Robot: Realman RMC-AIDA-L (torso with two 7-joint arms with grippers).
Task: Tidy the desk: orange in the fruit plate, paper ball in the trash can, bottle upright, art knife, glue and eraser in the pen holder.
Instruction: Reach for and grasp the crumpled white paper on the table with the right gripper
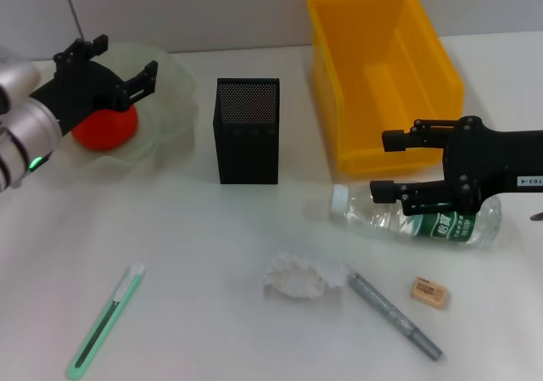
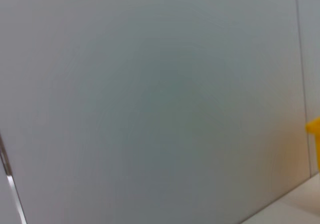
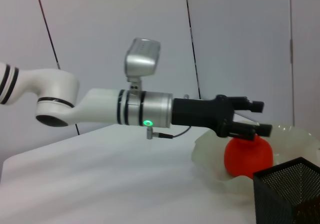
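Standing the bottle (image 1: 424, 218) up: right claw (image 1: 386, 165), spread wide over it, should be clenched mid-body; left claw (image 1: 127, 63) released above orange (image 1: 103, 128).

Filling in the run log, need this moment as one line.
left gripper: open, above orange in fruit plate | right gripper: open, over lying bottle | paper ball: on desk

White-silver left arm (image 3: 100, 109), green light, black claw (image 3: 252, 118), black right claw (image 1: 399, 165)
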